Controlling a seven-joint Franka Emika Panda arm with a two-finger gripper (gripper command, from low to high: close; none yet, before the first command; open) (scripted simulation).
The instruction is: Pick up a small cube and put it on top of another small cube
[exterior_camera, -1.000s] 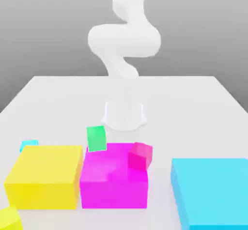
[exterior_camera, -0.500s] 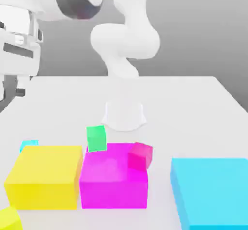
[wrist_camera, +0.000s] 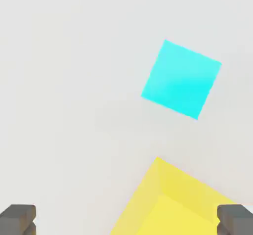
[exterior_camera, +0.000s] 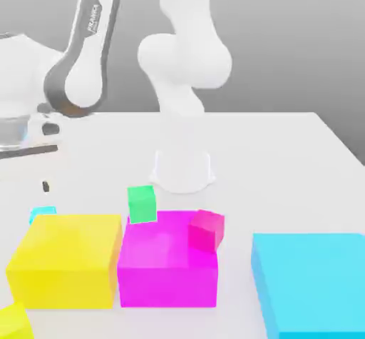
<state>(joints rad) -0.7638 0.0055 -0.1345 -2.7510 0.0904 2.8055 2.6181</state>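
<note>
Gripper [wrist_camera: 126, 221] hangs over the small cyan cube [wrist_camera: 181, 78] with jaws spread wide, big yellow block [wrist_camera: 183, 204] just beside it, green cube [exterior_camera: 142, 203] further right.

Seven blocks sit on one white table [exterior_camera: 285, 152] beneath a single white robot arm [exterior_camera: 185, 66]. Three are large: one yellow block [exterior_camera: 64, 259], one magenta block [exterior_camera: 167, 270] and one cyan block [exterior_camera: 310, 284]. Four are small: one cyan cube [exterior_camera: 41, 213], one green cube [exterior_camera: 142, 204], one pink-red cube [exterior_camera: 206, 230] and one yellow cube [exterior_camera: 13, 323] at the frame's lower corner.
</note>
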